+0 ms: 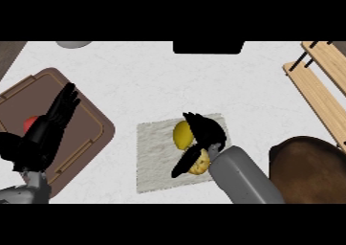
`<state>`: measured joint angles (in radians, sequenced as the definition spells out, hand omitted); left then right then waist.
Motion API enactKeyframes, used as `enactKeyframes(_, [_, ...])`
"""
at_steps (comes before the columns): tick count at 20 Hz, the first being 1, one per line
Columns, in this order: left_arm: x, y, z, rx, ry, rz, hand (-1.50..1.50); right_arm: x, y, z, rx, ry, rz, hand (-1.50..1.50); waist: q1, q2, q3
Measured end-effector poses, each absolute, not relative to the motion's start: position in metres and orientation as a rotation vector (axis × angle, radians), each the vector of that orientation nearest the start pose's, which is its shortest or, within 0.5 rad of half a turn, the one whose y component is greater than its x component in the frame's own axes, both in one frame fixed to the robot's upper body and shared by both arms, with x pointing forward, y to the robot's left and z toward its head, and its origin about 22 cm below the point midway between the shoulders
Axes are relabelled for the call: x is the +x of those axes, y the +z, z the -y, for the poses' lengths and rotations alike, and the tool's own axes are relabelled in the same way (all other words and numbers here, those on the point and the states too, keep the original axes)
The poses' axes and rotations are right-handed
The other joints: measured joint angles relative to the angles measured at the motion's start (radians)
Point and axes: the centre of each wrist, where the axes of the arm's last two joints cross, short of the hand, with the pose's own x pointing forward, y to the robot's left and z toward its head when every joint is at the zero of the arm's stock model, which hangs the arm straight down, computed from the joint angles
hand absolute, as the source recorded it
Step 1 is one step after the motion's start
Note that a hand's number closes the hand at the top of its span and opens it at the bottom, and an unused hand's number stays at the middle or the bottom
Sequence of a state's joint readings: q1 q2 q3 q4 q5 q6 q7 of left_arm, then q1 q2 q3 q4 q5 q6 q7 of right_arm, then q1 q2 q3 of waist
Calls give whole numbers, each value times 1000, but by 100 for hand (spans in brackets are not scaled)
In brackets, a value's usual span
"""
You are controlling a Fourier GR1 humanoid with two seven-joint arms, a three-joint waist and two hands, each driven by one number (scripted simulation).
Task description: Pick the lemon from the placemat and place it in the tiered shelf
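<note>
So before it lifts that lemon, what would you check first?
1. Lemon on the placemat: ok.
2. Right hand at the lemon, fingers curled over it: ok.
3. Thumb closed on the lemon's other side: cannot tell, it lies nearer the squash.
4. Squash apart from the hand: not ok, they touch or overlap.
5. Tiered shelf in view at right, slats bare: ok.
6. Left hand out of the way, over the brown tray: ok.

No readable text (labels, numbers, signs) shows anywhere.
</note>
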<state>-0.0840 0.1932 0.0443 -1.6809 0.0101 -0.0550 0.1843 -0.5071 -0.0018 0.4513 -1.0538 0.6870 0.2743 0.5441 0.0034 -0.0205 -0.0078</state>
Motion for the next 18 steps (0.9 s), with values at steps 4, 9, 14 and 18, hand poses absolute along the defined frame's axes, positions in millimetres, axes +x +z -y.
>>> enactKeyframes(4, [258, 62, -277, 121, -181, 1575, 0, 315, -8, 82, -506, 1255, 982, 150, 2, -6, 0])
enactKeyframes(9, [257, 64, -283, 117, -186, 1571, 0, 325, -11, 87, -612, 1241, 1099, 150, 7, -5, 3])
enactKeyframes(14, [255, 60, -283, 125, -181, 1567, 0, 328, -14, 98, -682, 1217, 1197, 150, 8, 4, 8])
enactKeyframes(18, [255, 65, -283, 127, -179, 1569, 0, 340, -4, 109, -804, 1058, 1186, 150, 5, 16, 8])
